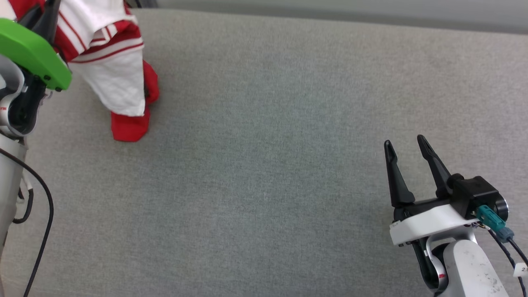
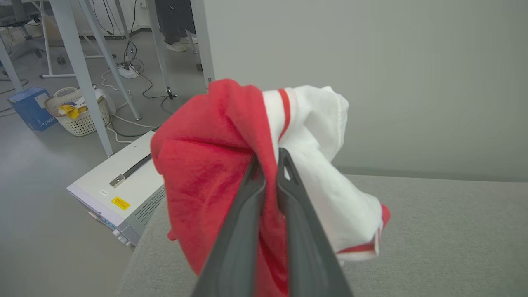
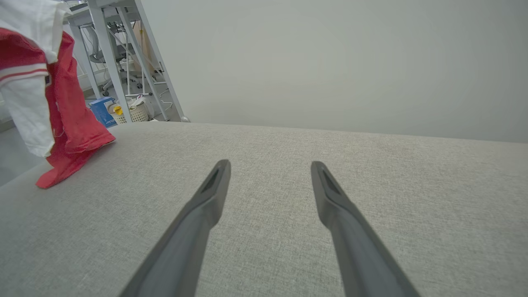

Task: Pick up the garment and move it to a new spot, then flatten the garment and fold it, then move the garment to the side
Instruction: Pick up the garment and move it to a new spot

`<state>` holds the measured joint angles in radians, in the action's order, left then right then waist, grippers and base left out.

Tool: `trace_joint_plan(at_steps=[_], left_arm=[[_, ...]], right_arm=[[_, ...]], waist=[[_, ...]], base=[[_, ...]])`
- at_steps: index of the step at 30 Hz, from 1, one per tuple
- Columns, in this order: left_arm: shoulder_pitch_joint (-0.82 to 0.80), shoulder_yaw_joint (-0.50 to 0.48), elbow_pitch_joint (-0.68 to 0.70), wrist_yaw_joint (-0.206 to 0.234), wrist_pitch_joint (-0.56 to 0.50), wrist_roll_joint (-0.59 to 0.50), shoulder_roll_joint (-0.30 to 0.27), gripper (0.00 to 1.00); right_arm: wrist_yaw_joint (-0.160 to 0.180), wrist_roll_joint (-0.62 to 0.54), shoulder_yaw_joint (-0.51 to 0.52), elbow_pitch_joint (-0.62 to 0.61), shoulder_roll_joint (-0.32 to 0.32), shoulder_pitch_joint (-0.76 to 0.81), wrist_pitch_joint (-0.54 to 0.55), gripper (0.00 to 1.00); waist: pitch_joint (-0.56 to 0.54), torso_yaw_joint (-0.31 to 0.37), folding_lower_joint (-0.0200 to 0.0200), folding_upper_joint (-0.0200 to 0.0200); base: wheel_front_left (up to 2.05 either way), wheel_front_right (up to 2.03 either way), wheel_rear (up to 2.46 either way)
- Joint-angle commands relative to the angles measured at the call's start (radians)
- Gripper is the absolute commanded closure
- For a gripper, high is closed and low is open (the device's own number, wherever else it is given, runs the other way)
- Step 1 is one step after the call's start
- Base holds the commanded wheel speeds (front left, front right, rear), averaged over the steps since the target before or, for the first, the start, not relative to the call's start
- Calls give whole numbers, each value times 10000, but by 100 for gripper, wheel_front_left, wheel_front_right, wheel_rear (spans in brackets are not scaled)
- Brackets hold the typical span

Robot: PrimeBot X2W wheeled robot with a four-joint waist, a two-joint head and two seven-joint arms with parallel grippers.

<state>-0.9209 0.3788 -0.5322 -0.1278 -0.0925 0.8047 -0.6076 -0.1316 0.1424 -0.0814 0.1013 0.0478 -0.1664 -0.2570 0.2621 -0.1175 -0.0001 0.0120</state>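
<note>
Left end effector [image 2: 270, 163] clenched on the bunched red-and-white garment [image 2: 206, 173], which hangs from it, lower end touching the grey tabletop [image 1: 264, 165]. Right end effector [image 1: 406, 142] spread wide, empty, well apart.

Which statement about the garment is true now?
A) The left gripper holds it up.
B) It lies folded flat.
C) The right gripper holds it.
A: the left gripper is shut on the garment, which hangs with its red end on the grey surface.

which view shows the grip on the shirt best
Left wrist view: the left gripper is shut on the bunched shirt. The head view shows it hanging; the right wrist view shows the shirt's tail touching the table.
</note>
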Motion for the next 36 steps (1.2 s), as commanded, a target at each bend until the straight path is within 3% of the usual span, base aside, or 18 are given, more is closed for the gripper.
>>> trace_joint_plan(at_steps=[1,10,17,24,32,34,35,36], left_arm=[[-174,24,364,2,67,-75,-9,100],[268,984,2663,232,-943,-351,333,100],[870,2246,3536,203,-1470,-610,1107,100],[1507,3830,3025,90,-1295,-964,2437,100],[1506,5417,761,53,-218,-1932,4366,100],[1312,5617,-125,80,236,-2186,4847,17],[1196,5655,-565,136,578,-2294,5049,0],[1127,5681,-878,148,834,-2330,5182,0]], right_arm=[[9,113,57,27,24,143,-47,0],[9,356,250,12,24,469,-47,0],[9,533,723,-97,24,490,-47,0],[9,725,1111,-267,24,413,-47,0],[9,956,1492,-579,24,190,-47,0],[9,965,1406,-563,24,155,-47,0],[9,968,1334,-548,24,140,-47,0],[9,985,1282,-537,24,131,-47,0]], waist=[[-927,-45,1,-120],[-1755,443,1,-120],[-1915,1275,1,-120],[-1773,2353,1,-120],[-1143,3325,1,-120],[-1020,3477,1,-120],[-978,3536,1,-120],[-945,3570,1,-120]], base=[[0,0,0],[0,0,0],[0,0,0],[0,0,0],[0,0,0],[0,0,0],[0,0,0],[0,0,0]])
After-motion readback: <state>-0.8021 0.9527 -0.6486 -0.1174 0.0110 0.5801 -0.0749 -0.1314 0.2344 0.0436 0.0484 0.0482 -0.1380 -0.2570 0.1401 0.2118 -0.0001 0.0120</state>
